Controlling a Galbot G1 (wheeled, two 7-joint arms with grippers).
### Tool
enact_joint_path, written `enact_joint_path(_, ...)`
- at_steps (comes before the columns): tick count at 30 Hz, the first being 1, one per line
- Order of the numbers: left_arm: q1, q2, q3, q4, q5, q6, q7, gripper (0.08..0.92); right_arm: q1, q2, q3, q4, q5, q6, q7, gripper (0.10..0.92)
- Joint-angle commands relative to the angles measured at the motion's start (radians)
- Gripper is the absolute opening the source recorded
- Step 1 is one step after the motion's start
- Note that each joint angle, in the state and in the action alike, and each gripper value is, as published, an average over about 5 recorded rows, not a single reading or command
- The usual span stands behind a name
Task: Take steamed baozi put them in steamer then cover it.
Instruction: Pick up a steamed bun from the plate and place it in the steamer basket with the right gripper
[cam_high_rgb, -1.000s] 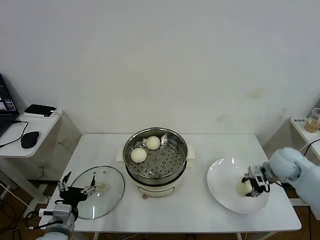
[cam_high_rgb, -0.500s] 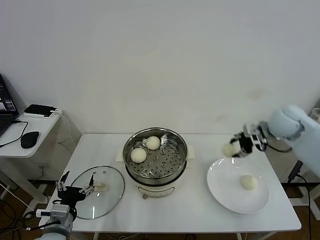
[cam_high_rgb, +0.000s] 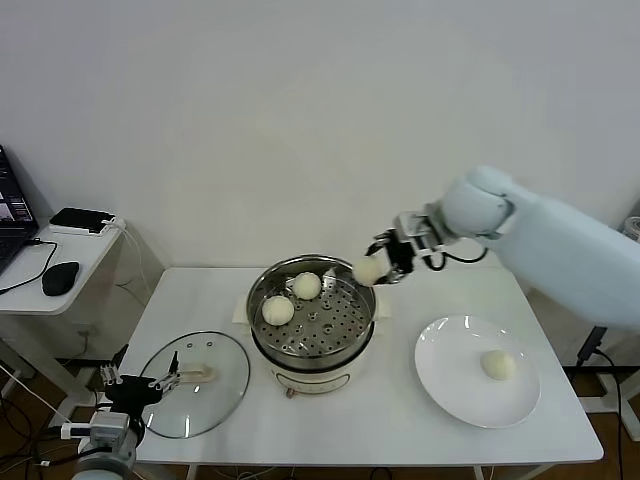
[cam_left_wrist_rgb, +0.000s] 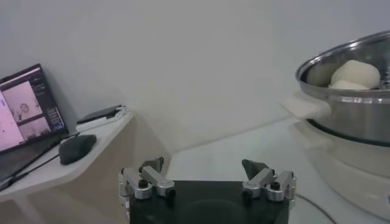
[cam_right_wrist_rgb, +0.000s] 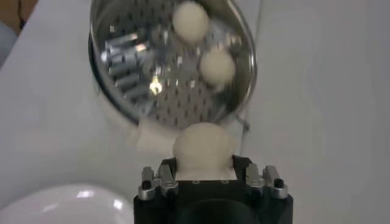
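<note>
The steel steamer (cam_high_rgb: 312, 350) stands mid-table on its cream base. Two steamed baozi (cam_high_rgb: 306, 286) (cam_high_rgb: 277, 310) lie on its perforated tray (cam_right_wrist_rgb: 131, 61). My right gripper (cam_high_rgb: 380, 267) hangs above the steamer's right rim, shut on a third baozi (cam_right_wrist_rgb: 203, 145). One more baozi (cam_high_rgb: 497, 364) rests on the white plate (cam_high_rgb: 450, 375). The glass cover (cam_high_rgb: 205, 390) lies flat on the table at the front left, its cream handle up. My left gripper (cam_left_wrist_rgb: 207, 173) hovers open at the cover's near edge, holding nothing.
A side table (cam_high_rgb: 60, 262) at the left carries a laptop, a mouse (cam_high_rgb: 60, 278) and a black box. Another small stand with a cup (cam_high_rgb: 630, 240) is at the far right. The white table's front edge runs just below the plate and cover.
My right gripper lifted one baozi off the plate and carried it up and left, from the plate to above the steamer's right rim. The left gripper barely shifted.
</note>
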Motion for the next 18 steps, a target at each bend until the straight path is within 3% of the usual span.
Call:
enact_joint_path(1,0.005,-0.002,-0.010,-0.007,0.001,0.000,0.000,0.823,0.046,0.183,-0.175,-0.013,0.015,0.104,0.059,0.579)
enact_joint_path(9,0.010,-0.014,-0.020,-0.012,0.001,-0.001,0.000,0.823,0.023,0.220,-0.255,-0.020,-0.165,0.212,0.010,0.579)
enact_joint_path(18,0.013,-0.014,-0.043,-0.015,-0.007,-0.001,0.001,0.823,0.009,0.230,-0.275,-0.015,-0.209,0.278,-0.022,0.589)
